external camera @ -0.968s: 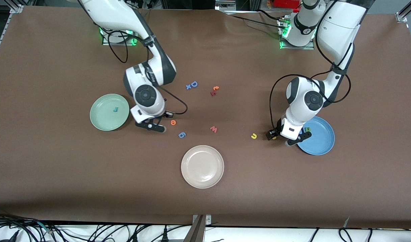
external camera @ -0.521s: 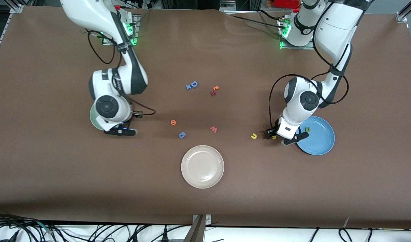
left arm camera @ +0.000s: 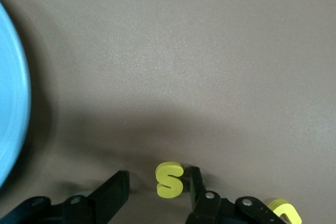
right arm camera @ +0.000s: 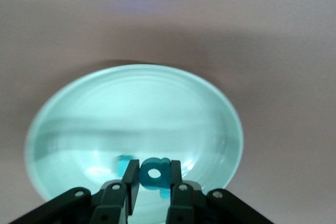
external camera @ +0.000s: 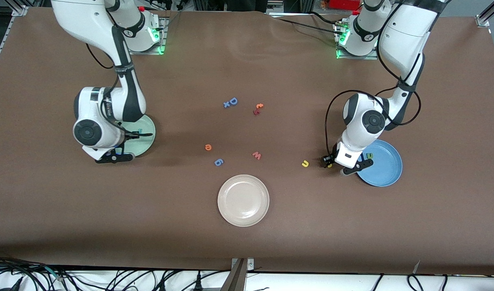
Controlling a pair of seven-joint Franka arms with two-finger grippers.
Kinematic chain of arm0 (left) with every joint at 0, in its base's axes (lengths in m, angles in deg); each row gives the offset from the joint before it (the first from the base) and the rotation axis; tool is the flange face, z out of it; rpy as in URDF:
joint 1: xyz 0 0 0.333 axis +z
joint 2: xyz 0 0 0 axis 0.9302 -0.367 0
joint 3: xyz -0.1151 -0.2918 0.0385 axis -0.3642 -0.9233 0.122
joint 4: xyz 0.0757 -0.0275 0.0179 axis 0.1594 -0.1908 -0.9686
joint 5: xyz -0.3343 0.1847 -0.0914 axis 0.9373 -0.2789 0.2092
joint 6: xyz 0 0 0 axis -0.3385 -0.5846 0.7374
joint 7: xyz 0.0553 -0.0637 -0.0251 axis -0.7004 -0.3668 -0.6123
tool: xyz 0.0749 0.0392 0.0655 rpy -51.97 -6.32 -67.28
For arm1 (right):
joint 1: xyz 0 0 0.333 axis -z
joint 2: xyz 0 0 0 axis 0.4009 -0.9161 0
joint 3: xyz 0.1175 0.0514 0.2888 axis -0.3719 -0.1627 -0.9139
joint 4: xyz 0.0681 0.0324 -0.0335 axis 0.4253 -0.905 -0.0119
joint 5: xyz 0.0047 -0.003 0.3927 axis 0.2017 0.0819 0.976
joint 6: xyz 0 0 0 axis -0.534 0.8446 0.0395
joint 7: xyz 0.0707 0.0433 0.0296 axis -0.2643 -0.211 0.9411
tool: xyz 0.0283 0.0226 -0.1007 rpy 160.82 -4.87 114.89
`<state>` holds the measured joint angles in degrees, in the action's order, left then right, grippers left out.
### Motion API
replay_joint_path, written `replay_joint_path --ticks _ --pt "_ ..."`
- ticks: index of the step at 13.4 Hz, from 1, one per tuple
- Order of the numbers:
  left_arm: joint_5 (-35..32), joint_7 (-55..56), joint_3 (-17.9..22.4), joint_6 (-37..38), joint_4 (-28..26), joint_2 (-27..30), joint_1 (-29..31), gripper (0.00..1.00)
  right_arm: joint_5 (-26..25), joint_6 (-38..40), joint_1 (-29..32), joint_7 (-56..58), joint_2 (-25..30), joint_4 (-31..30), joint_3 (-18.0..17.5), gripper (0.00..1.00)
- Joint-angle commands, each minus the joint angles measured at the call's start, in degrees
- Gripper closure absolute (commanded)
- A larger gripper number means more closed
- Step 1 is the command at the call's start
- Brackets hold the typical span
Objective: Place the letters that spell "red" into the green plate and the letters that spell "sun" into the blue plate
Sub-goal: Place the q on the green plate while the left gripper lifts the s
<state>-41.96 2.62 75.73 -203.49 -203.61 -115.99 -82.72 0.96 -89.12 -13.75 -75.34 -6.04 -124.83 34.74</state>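
My right gripper (right arm camera: pixel 154 169) is shut on the teal "d" (right arm camera: pixel 155 176) and hangs over the edge of the green plate (right arm camera: pixel 131 108); in the front view this gripper (external camera: pixel 117 156) covers part of that plate (external camera: pixel 148 139). The teal "r" (external camera: pixel 139 131) lies in the green plate. My left gripper (left arm camera: pixel 157 182) is down at the table beside the blue plate (external camera: pixel 386 169), open around the yellow "s" (left arm camera: pixel 169 180), with a gap on one side. The yellow "u" (external camera: pixel 305 163) lies close by. The dark green "n" (external camera: pixel 369 155) is in the blue plate. The orange "e" (external camera: pixel 207 147) lies mid-table.
A beige plate (external camera: pixel 243 200) sits nearest the front camera. A blue "g" (external camera: pixel 218 162) and a red "w" (external camera: pixel 256 155) lie just past it. A blue "D" (external camera: pixel 233 101) and small orange and red letters (external camera: pixel 258 109) lie nearer the arms' bases.
My right arm has swung from beside the orange "e" to over the green plate. My left gripper has stayed at the "s" and its fingers have drawn closer together.
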Motion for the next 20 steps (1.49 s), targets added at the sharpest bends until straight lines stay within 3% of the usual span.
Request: replay_joint_path --ticks 1,4,5,6,7,10,14,17,20 --pt "-1.02 -0.65 0.96 -0.47 0.41 -0.75 -0.61 0.45 2.54 -2.27 0.91 3.37 -0.85 -1.69 -0.10 0.90" --pt "-1.02 -0.65 0.96 -0.47 0.41 -0.75 -0.70 0.48 5.80 -3.58 1.00 5.38 -3.14 -1.60 -0.19 0.88" --pt "-1.11 -0.65 0.96 -0.47 0.41 -0.75 -0.70 0.50 6.24 -3.50 1.52 5.48 -3.49 -1.69 -0.27 0.79" --pt "-1.11 -0.65 0.96 -0.47 0.41 -0.75 -0.70 0.52 6.51 -3.50 1.70 5.48 -3.50 -1.69 -0.45 0.46" --pt "-1.11 -0.65 0.96 -0.47 0.33 -0.75 -0.78 0.56 6.51 -3.15 1.70 5.48 -3.50 -1.43 -0.45 0.00" --pt "-1.11 -0.30 0.96 -0.47 0.33 -0.75 -0.96 0.69 6.42 1.40 1.18 4.70 -1.22 1.19 -0.45 0.00" --pt "-1.11 -0.30 0.96 -0.47 0.33 -0.67 -1.05 0.82 6.60 11.87 -1.88 -1.79 -0.51 10.24 -0.63 0.00" --pt "-1.11 -0.48 0.96 -0.38 0.33 -0.14 -0.96 0.93 8.52 10.40 -9.43 -16.53 -1.21 12.54 -0.63 0.00" --pt "-1.20 -0.65 0.96 0.32 0.41 1.61 -0.87 0.95 9.93 5.75 -14.55 -26.48 -2.26 12.55 -0.71 0.01"
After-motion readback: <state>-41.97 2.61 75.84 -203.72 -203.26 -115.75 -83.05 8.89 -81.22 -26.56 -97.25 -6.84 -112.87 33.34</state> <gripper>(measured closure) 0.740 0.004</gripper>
